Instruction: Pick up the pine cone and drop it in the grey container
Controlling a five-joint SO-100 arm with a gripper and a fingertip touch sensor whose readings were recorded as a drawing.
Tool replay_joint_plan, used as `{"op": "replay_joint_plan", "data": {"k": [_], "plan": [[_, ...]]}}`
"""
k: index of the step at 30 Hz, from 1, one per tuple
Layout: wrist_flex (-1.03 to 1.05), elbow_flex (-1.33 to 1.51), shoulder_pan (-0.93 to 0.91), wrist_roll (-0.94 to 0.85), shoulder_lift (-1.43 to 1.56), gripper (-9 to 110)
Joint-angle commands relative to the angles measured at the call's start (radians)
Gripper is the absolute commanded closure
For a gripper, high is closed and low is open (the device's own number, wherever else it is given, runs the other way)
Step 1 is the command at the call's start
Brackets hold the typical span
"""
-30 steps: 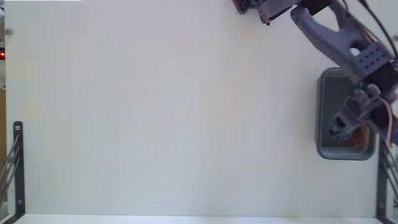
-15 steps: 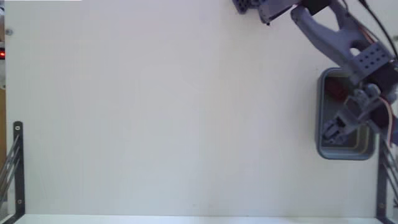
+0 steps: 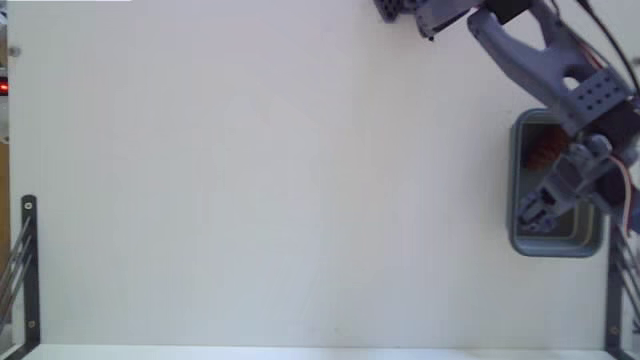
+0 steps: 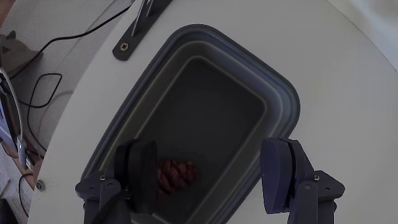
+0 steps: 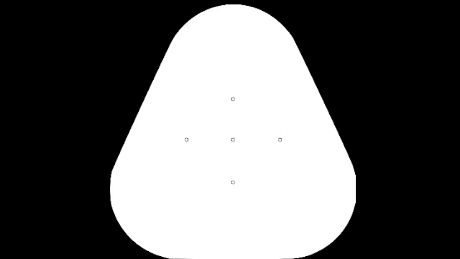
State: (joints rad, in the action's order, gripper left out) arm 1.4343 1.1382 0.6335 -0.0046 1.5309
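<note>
In the fixed view, the pine cone (image 3: 541, 150) is seen lying loose on the floor of the grey container (image 3: 518, 180), at the end of the tub nearest the top of the picture. A second ago a reddish shape was still caught at the fingertips lower in the tub; half a second ago a dark blur was already at the upper end, and now the cone is at rest there. The gripper (image 3: 538, 212) is held over the lower half of the tub with nothing between its fingers. From this it is judged that the drop has been made and the task is in effect done; only the withdrawal of the arm appears to be left. The white table (image 3: 260, 180) is shown plain and matt, with black metal brackets at its lower left (image 3: 28, 265) and lower right edges.

In the wrist view, the gripper (image 4: 211, 177) is seen spread wide, its two dark fingers (image 4: 142, 171) well apart and pinching nothing. The pine cone (image 4: 177, 177) is seen below them on the dark grey floor of the tub, close beside the left finger as the view shows it, though whether it is touched cannot be told. The stepped, thick rim of the grey container (image 4: 283, 99) is seen set near the rounded edge of the table (image 4: 348, 74). Near that edge a bracket with a screw (image 4: 134, 34) is seen on the table, and beyond it black cables (image 4: 43, 81) are seen on a lower surface.
</note>
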Motion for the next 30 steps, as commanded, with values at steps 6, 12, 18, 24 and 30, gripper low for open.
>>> {"op": "replay_joint_plan", "data": {"k": [6,12,18,24,30], "plan": [[-0.008,0.012,0.019,0.005,0.094,-9],[-0.008,0.013,0.019,0.005,0.095,-9],[-0.008,0.029,0.006,0.005,0.111,-9],[-0.008,0.064,-0.021,0.005,0.146,-9],[-0.008,0.115,-0.06,0.005,0.198,-9]]}}
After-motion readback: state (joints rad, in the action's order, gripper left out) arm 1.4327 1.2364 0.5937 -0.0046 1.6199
